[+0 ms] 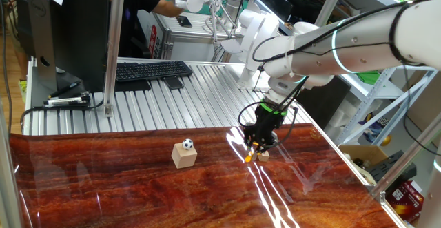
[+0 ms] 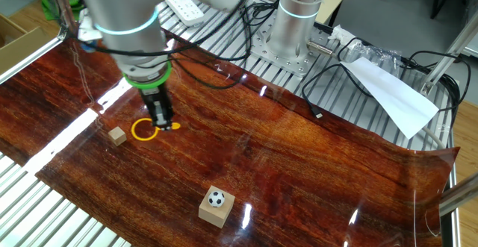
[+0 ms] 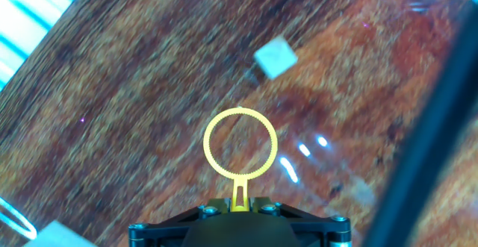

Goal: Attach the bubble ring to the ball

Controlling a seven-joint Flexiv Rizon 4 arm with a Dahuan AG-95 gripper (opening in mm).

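Because the ring (image 3: 240,143) is a thin open loop of plastic, I judge it light, a bit springy and easy to twist, so its short stem is the right place to take it. That is where the claw (image 3: 239,206) is clamped on it, pointing down, loop sticking out level beside the fingertips above the table (image 2: 314,180). From the ring, the ball (image 2: 216,198) sits well apart atop a cube (image 2: 215,211); a smaller cube (image 2: 116,135) lies near.
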